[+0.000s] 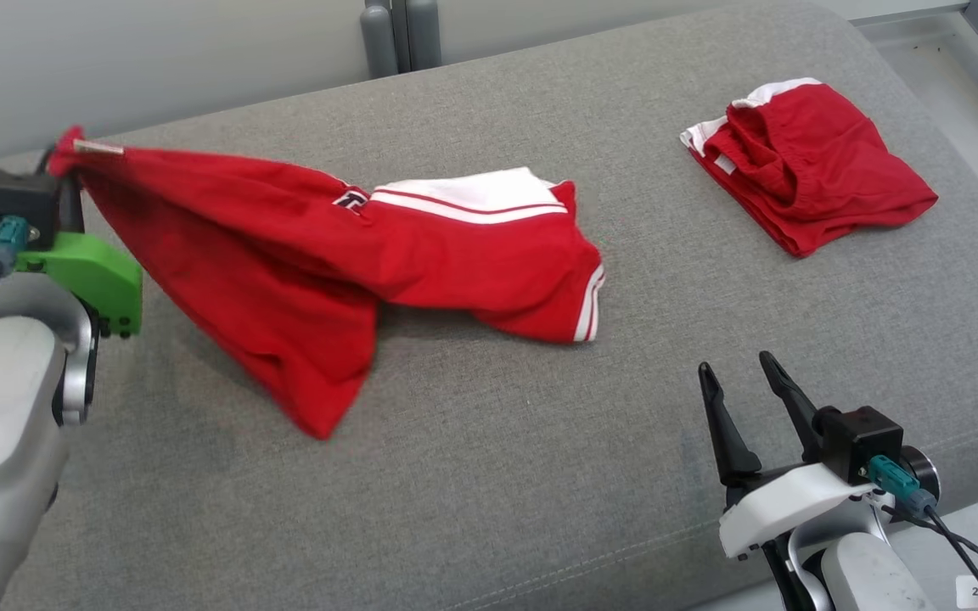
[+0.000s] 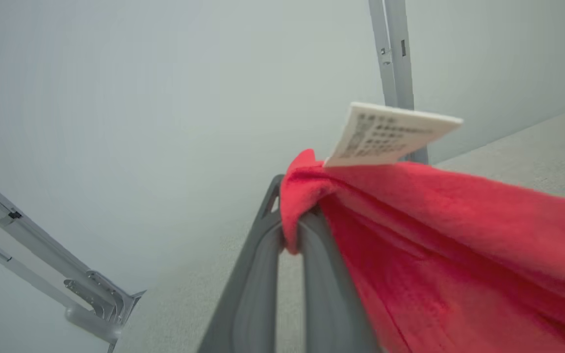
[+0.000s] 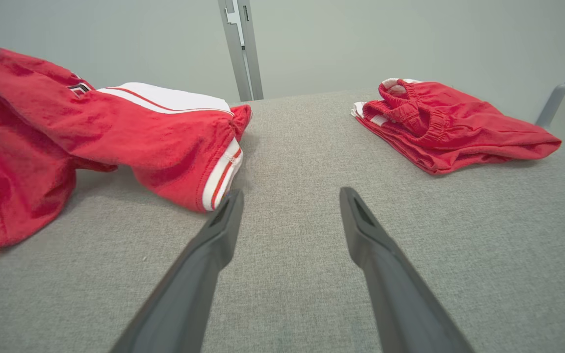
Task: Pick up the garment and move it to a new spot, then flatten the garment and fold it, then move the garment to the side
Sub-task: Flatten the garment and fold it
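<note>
Left fingers (image 2: 258, 274) pinch the garment's (image 1: 328, 255) corner to carry it elsewhere; right fingers (image 1: 721, 424) wait spread, empty.

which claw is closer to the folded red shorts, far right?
Right. The right claw, open, hovers at the front, just short of the folded red shorts. The left claw is at the far left, shut on the other red garment.

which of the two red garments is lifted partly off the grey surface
The left red garment: the shut left gripper pinches its corner and holds that end raised. The other red garment lies bunched at far right, untouched.
</note>
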### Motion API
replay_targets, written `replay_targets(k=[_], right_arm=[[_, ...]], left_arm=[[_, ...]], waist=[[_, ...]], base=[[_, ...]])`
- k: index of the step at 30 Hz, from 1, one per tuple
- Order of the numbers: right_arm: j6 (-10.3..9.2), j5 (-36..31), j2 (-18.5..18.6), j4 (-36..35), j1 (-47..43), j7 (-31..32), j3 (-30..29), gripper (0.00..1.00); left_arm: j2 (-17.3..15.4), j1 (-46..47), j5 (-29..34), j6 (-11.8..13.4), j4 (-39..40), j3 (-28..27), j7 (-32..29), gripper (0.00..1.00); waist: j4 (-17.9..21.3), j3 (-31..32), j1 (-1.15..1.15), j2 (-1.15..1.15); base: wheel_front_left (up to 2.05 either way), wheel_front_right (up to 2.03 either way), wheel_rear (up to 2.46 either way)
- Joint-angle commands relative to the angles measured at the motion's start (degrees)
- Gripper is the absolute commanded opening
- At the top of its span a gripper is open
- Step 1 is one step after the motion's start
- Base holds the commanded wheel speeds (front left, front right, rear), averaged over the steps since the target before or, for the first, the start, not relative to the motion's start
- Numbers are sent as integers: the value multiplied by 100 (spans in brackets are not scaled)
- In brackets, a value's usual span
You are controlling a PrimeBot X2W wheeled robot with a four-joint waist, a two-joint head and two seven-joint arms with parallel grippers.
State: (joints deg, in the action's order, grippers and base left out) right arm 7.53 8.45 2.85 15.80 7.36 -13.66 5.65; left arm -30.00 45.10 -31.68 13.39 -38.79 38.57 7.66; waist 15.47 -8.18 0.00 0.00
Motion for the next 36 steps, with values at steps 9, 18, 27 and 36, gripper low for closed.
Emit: replay_targets(k=[9,18,27,36], right_arm=[[-9,20,9,-19,4,-53,-44,100],[-9,29,9,-12,-15,-70,-106,100],[-9,-65,10,-28,-81,-14,-146,100],[-9,-109,10,-63,-147,72,-131,100]], left_arm=[[-297,-69,601,575,1385,-167,734,0],[-219,-1266,268,938,1436,-375,755,0],[228,-2817,-63,1336,1683,-502,758,8],[535,-3279,-275,1297,1161,-511,751,100]], waist=[[-14,-84,0,0],[-127,-136,0,0],[-475,-69,0,0],[-713,83,0,0]], base=[[0,0,0],[0,0,0],[0,0,0],[0,0,0]])
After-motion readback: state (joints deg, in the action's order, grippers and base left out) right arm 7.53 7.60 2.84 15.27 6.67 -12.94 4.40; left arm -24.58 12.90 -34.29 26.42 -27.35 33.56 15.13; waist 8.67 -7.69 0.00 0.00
